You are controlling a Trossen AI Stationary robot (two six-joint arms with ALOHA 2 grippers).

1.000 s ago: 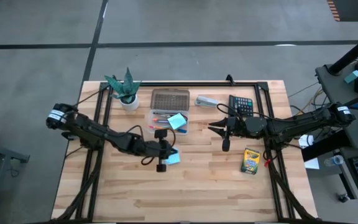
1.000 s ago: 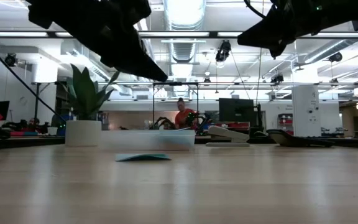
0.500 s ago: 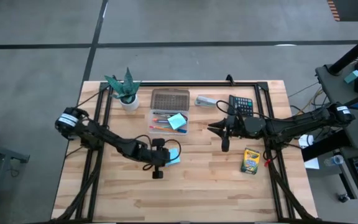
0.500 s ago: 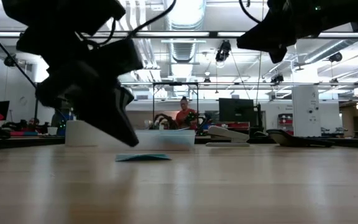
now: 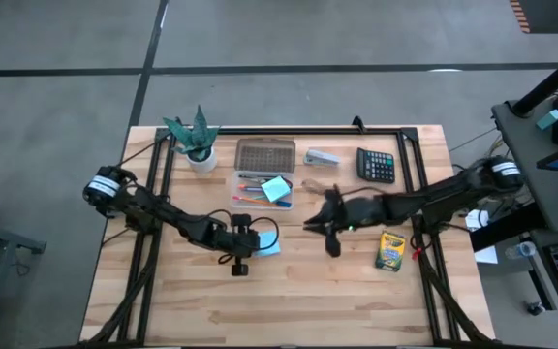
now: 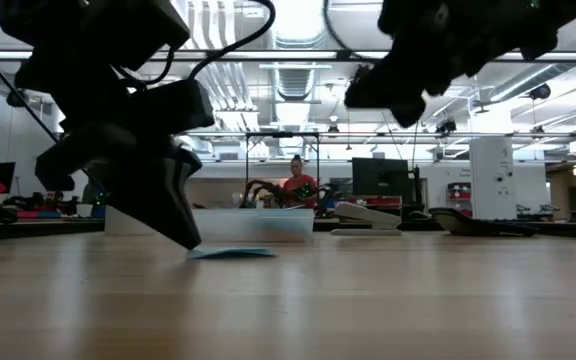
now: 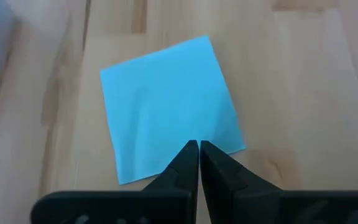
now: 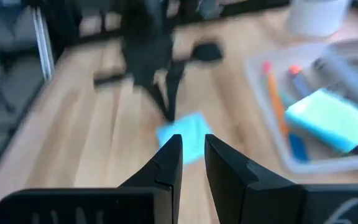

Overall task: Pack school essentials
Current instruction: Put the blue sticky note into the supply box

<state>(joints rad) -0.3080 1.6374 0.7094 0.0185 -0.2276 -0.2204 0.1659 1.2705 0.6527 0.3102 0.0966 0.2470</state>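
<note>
A light-blue square paper sheet (image 7: 166, 106) lies flat on the table; it also shows in the high view (image 5: 268, 247) and the low view (image 6: 230, 253). My left gripper (image 7: 198, 144) is shut, its tips down at the sheet's edge (image 5: 257, 246). My right gripper (image 8: 191, 138) is slightly open and empty, hovering above the table right of the sheet (image 5: 310, 225). A clear box (image 5: 242, 180) holds pens and a light-blue notepad (image 5: 276, 188). The yellow-green crayon box (image 5: 389, 250) lies flat at the right. My left gripper meets the sheet's edge (image 7: 188, 138) with its shut fingertips, which slant down onto it from above and from the table's left. The low view shows the tip (image 6: 190, 240) down at table level beside the sheet. The sheet lies flat on the table.
A potted plant (image 5: 198, 142), a grey-brown lid (image 5: 264, 154), a grey stapler (image 5: 323, 157) and a black calculator (image 5: 376, 164) stand along the far side. A black frame (image 5: 289, 130) runs along the far edge. Bare wood lies toward the near edge.
My left gripper has come down from above the table until its shut tips reach the blue sheet, shifting a little toward the near left. My right gripper has moved toward the table's left and near edge, closer to the sheet. The sheet has stayed in place.
</note>
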